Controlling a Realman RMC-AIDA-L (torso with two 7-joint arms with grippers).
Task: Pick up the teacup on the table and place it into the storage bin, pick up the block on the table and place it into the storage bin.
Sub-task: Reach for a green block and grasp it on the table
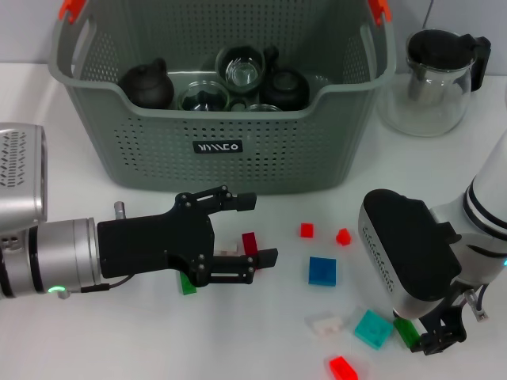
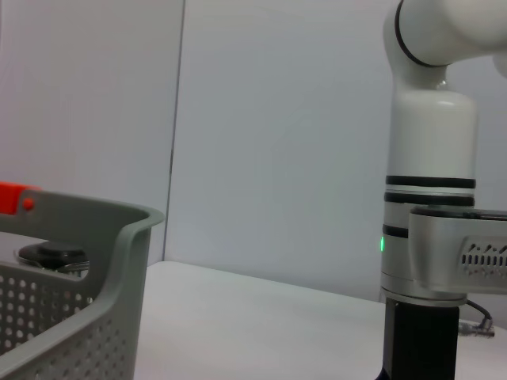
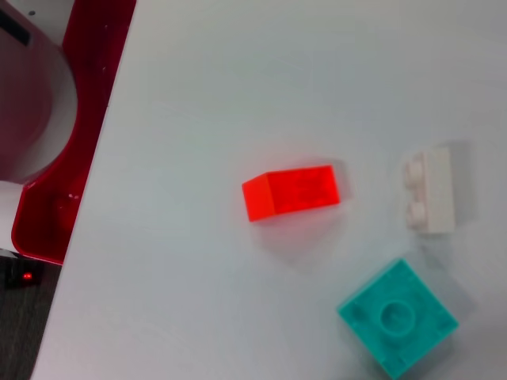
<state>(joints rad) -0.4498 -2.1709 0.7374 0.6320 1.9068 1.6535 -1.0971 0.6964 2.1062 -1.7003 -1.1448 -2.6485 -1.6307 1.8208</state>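
The grey-green storage bin [image 1: 222,150] stands at the back of the table; its corner [image 2: 119,261] also shows in the left wrist view. Inside it are dark teapots and glass teacups [image 1: 242,71]. My left gripper [image 1: 265,229] is open, raised in front of the bin. A dark red block [image 1: 250,241] lies on the table below its fingers, and a green block [image 1: 188,285] lies under it. My right gripper [image 1: 438,339] hangs low at the front right, right beside another green block [image 1: 406,332]. A red block [image 3: 291,193], a white one [image 3: 429,190] and a teal one [image 3: 398,317] lie to the left of it.
A glass teapot with a black lid [image 1: 434,79] stands to the right of the bin. Small red blocks [image 1: 306,230] and a blue block [image 1: 322,271] are scattered on the white table between the arms. The table's front edge [image 3: 79,198] is near the right arm.
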